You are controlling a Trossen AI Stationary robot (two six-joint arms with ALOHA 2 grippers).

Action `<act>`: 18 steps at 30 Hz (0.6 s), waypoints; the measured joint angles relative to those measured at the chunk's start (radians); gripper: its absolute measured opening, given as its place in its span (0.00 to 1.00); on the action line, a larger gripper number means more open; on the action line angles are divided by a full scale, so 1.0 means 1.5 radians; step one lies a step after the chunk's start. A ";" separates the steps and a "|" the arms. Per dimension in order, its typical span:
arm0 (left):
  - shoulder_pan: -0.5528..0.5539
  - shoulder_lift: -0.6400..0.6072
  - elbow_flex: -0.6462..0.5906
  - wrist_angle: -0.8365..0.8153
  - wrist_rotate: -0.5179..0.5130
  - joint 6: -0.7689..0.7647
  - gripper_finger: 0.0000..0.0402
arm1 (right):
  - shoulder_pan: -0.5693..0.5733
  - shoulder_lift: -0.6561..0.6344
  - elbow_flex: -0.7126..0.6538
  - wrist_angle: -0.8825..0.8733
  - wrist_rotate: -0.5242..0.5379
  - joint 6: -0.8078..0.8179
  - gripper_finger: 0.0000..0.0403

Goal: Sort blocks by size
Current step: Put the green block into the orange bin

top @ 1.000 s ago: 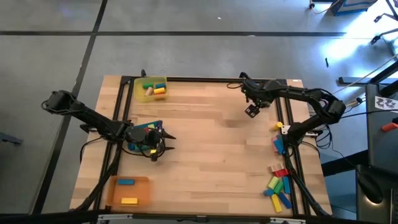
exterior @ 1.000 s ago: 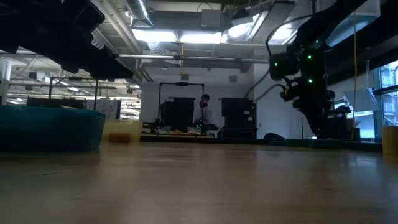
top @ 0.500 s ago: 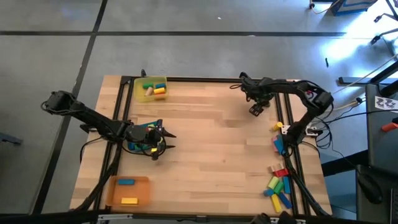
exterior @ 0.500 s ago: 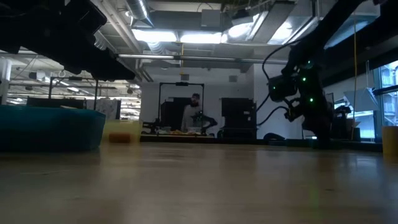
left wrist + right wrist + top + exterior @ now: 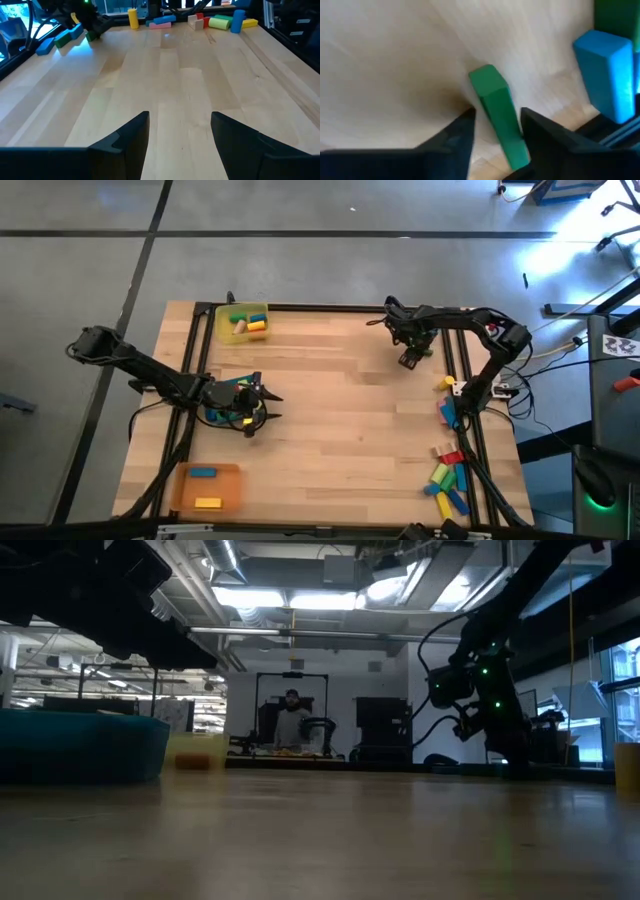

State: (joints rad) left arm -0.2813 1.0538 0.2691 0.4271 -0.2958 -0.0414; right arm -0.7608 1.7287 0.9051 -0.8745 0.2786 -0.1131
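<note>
Since 1 second ago your right gripper (image 5: 497,132) has dropped near the table's far right edge, jaws narrowing around a green block (image 5: 499,116), not visibly clamped. Left gripper (image 5: 180,135): parked, jaws apart, near left edge.

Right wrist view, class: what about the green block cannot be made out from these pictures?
- Green block, right wrist view: its lower end is blurred, so its exact length stays unknown.
- Same block, high view: hidden under the right pincer.
- Grip: contact with the fingers is blurred.
</note>
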 joint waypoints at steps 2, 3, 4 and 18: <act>0.000 0.000 0.000 0.000 0.000 -0.002 0.49 | 0.001 0.000 0.000 0.000 -0.006 0.000 0.28; 0.000 0.000 0.000 0.000 0.000 -0.002 0.49 | 0.001 0.001 0.000 -0.001 -0.009 0.000 0.23; 0.000 0.000 0.000 0.000 0.000 -0.002 0.49 | 0.002 0.001 0.000 -0.002 -0.010 0.000 0.19; 0.000 0.000 0.000 0.002 0.000 -0.006 0.49 | 0.089 -0.072 -0.004 -0.013 -0.074 0.066 0.16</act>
State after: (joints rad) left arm -0.2813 1.0538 0.2691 0.4297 -0.2958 -0.0510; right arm -0.6277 1.6202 0.8993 -0.8933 0.1677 -0.0135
